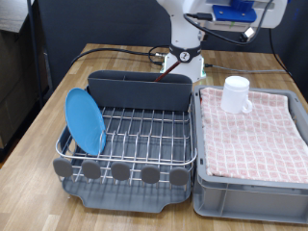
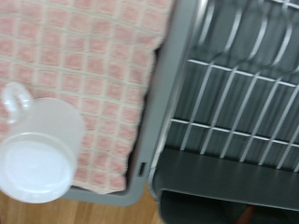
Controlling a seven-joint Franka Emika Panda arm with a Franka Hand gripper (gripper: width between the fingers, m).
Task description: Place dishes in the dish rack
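Exterior view is cutting my arm off at the top edge, so I am seeing only part of the gripper and cannot tell its state. I am seeing the light-blue plate (image 1: 85, 121) standing on edge in the dish rack (image 1: 135, 135), leaning at its left side. The white mug (image 1: 237, 94) (image 2: 37, 152) is sitting mouth-down on the pink checked cloth (image 1: 252, 130) (image 2: 98, 65). Wrist view is blurring.

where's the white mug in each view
Exterior view: the white mug stands on the pink checked cloth in the grey crate, at the exterior view's right, beside the dish rack.
Wrist view: the mug sits on the same cloth.
Shared landmark: the cloth-to-rack edge.
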